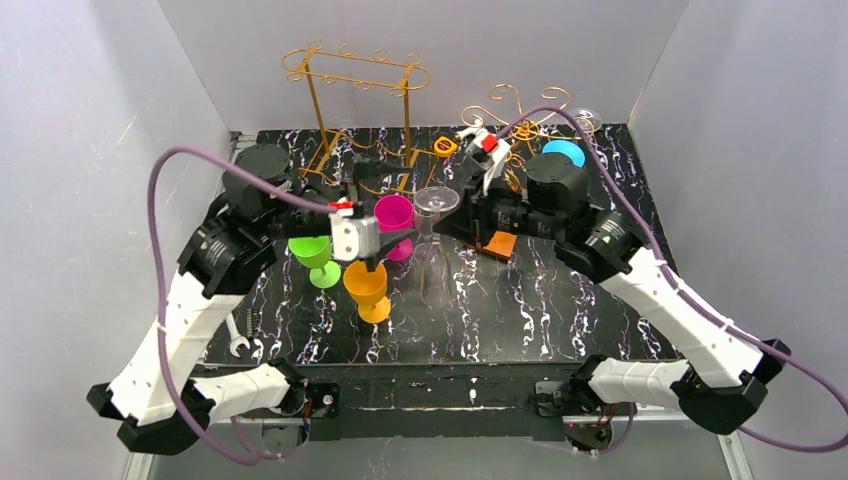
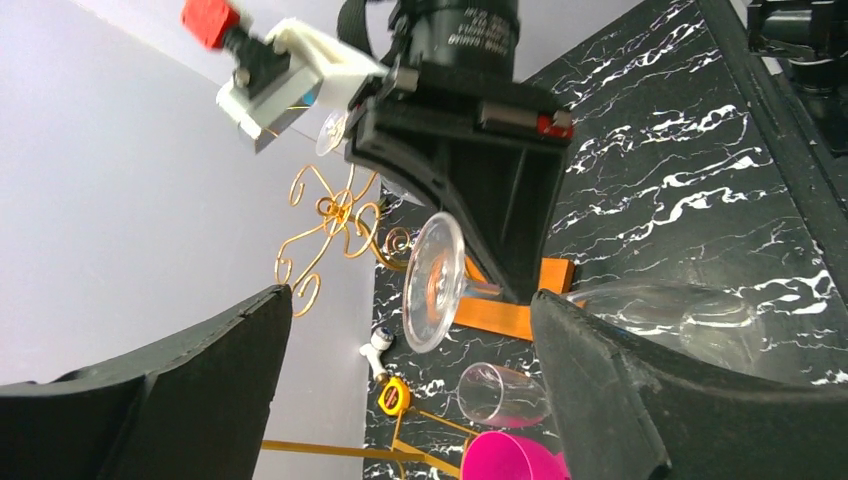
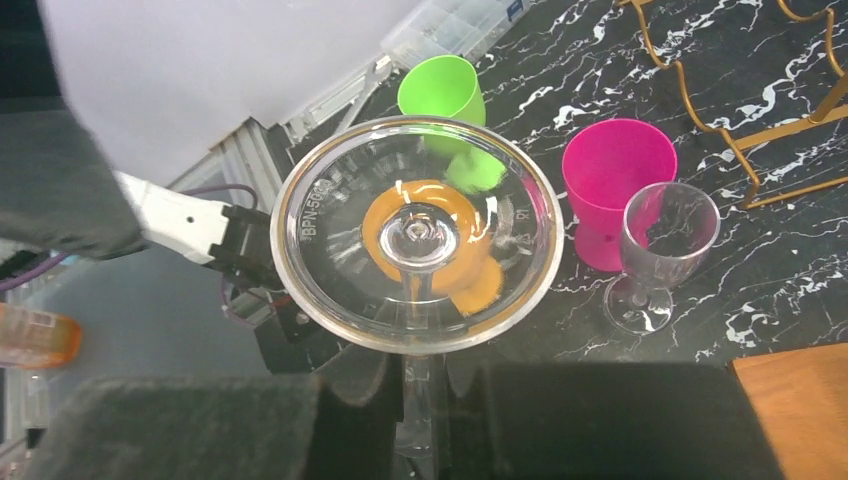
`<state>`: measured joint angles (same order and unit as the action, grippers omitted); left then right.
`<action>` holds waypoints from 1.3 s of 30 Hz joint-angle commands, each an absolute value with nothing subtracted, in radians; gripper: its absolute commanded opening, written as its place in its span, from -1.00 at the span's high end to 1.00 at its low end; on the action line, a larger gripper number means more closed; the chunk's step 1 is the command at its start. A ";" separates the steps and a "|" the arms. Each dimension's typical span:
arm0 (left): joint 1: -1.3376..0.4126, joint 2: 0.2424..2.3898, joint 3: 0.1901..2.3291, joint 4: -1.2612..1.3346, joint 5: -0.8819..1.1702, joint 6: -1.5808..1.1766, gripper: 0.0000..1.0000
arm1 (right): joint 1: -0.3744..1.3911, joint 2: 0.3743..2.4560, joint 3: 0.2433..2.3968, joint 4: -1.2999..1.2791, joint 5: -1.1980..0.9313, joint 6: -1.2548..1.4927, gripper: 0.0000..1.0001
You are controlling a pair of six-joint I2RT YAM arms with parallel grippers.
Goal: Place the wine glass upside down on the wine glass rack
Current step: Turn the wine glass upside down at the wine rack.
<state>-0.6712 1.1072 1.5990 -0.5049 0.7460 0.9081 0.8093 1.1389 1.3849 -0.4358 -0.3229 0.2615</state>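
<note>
Wine glass (image 1: 436, 203), clear, was held in mid-air over the middle of the table (image 1: 560, 310), base disc uppermost, bowl hanging toward the marbled top. The right gripper (image 1: 447, 222) was clamped on its stem just below the base; the wrist view showed the stem pinched between the dark pads (image 3: 560, 420). Left gripper (image 1: 388, 250) stood close beside the glass, jaws spread wide, touching nothing that could be seen. Wine glass rack (image 1: 356, 78), gold wire, stood well apart at the back edge. Pink cup (image 1: 396, 213), green cup (image 1: 313, 255) and orange cup (image 1: 367, 287) sat left of the glass. A small clear goblet (image 3: 664, 245) sat beside the pink one.
</note>
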 commanded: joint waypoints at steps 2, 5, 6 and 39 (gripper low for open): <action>-0.678 1.018 1.552 -0.594 0.707 0.955 -0.63 | 0.911 1.189 1.502 -0.442 -0.160 0.178 0.97; -0.678 0.997 1.519 -0.601 0.670 0.960 -0.58 | 0.973 1.220 1.531 -0.433 -0.114 0.170 0.97; -0.678 0.993 1.510 -0.603 0.659 0.960 -0.58 | 0.989 1.227 1.535 -0.425 -0.102 0.170 0.97; -0.682 1.025 1.476 -0.497 0.494 1.091 1.00 | 1.158 1.203 1.411 -0.153 0.052 0.243 0.42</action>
